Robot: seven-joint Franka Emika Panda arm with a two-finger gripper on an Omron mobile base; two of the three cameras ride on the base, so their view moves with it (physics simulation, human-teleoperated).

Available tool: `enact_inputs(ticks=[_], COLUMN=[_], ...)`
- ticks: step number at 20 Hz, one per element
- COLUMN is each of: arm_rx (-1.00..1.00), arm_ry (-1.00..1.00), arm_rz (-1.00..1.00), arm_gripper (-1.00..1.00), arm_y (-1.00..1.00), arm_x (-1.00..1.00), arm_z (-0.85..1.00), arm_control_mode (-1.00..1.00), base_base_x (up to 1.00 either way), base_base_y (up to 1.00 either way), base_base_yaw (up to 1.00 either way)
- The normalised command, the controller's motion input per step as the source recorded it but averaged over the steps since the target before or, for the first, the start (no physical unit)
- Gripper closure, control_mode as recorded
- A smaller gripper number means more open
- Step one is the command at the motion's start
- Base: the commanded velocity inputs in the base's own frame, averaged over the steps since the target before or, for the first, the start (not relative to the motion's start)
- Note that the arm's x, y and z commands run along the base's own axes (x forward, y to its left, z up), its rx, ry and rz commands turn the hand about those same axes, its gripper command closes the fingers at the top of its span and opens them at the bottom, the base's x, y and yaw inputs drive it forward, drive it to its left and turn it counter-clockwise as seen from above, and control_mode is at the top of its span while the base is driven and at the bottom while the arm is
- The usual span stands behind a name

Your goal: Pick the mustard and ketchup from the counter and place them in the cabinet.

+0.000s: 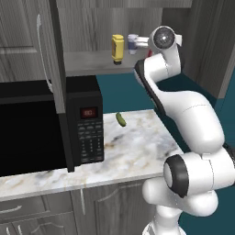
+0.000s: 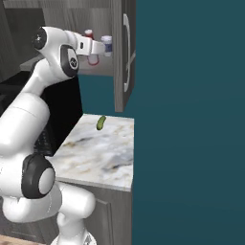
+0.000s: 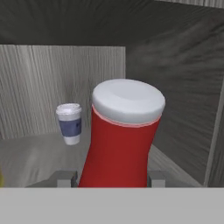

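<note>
My hand (image 3: 113,178) pinches the ketchup (image 3: 120,140) low on its body, inside the cabinet (image 3: 57,92) above the shelf. It looks rigid, smooth, likely slippery; the narrow waist suits gripping. One ketchup, one mustard (image 1: 118,48) shelved, one paper cup (image 3: 70,123), one pickle (image 1: 120,119) on the desk (image 1: 133,147).

The white arm rises from the base, bends at the elbow and reaches high. Its gripper (image 3: 112,178) is clamped on the ketchup (image 3: 120,135), fingers (image 3: 64,178) pressing either side.
</note>
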Motion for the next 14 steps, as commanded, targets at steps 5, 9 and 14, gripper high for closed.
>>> enact_inputs(ticks=[5,9,14], arm_rx=[0.0,-0.01,-0.02], arm_ry=[0.0,0.0,0.0], arm_rz=[0.0,0.0,0.0], arm_gripper=[1.0,1.0,1.0], arm_y=[0.0,0.0,0.0], arm_x=[0.02,0.13,0.15], arm_z=[0.0,-0.03,-0.1], arm_control_mode=[-1.0,-1.0,-1.0], base_base_x=[0.0,0.0,0.0], base_base_y=[0.0,0.0,0.0], base_base_yaw=[0.0,0.0,0.0])
